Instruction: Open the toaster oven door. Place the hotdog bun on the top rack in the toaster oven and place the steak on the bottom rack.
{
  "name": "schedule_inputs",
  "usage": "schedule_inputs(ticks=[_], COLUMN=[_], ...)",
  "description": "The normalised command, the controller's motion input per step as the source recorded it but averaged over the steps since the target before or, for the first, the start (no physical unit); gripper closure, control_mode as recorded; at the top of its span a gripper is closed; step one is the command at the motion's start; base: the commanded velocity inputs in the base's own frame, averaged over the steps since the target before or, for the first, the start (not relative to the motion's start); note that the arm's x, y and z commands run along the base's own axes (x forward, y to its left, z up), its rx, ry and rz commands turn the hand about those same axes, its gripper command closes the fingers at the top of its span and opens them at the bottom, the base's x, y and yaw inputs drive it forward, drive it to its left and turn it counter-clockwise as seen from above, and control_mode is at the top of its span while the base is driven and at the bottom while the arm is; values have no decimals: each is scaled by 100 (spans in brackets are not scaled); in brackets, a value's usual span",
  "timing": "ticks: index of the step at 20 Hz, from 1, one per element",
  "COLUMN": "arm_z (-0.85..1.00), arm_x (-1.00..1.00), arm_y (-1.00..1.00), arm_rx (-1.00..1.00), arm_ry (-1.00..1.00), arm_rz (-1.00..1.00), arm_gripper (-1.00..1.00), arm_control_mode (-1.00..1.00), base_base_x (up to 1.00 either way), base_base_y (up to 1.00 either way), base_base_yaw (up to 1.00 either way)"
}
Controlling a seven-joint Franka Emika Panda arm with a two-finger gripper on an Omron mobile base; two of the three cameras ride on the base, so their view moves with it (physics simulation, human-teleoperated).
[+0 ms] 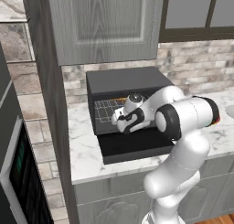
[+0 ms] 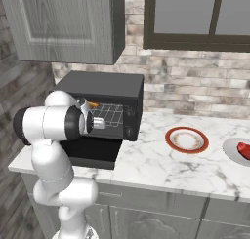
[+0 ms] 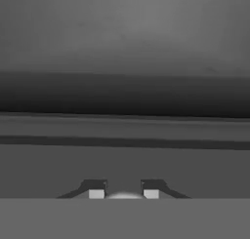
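We take the toaster oven (image 2: 105,99) as our landmark: its door (image 1: 135,146) lies folded down flat on the marble counter (image 2: 161,167) in front of the cavity, so the opening step looks done. Our gripper (image 3: 123,193) reaches into the mouth of that cavity at the height of the top rack (image 2: 114,108), its fingertips (image 3: 96,193) drawn close together with a pale rounded sliver between them; we judge this to be just a highlight, not the hotdog bun. An orange-tan edge, which we take for the hotdog bun (image 2: 93,105), peeks out just beside the wrist at the oven's left front, level with the top rack. The bottom rack (image 2: 111,122) shows below it, bare where we can see it. The steak (image 2: 244,150) sits on a grey plate well to the right of the oven, beyond a red-rimmed plate (image 2: 186,140). So the next reach runs rightward along the counter.
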Motion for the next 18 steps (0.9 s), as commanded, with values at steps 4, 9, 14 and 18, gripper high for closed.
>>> schedule_inputs(ticks=[4, 9, 14, 18], arm_z=[0, 0, 4, 13], arm_x=[-87, -90, -67, -33], arm_y=[0, 0, 0, 0], arm_rx=[0, 0, 0, -3], arm_ry=[0, 1, 8, 21], arm_rz=[0, 0, 0, 0], arm_gripper=[100, 100, 100, 100], arm_control_mode=[-100, -100, -100, -100], base_base_x=[0, 0, 0, 0], base_base_y=[0, 0, 0, 0], base_base_yaw=[0, 0, 0, 0])
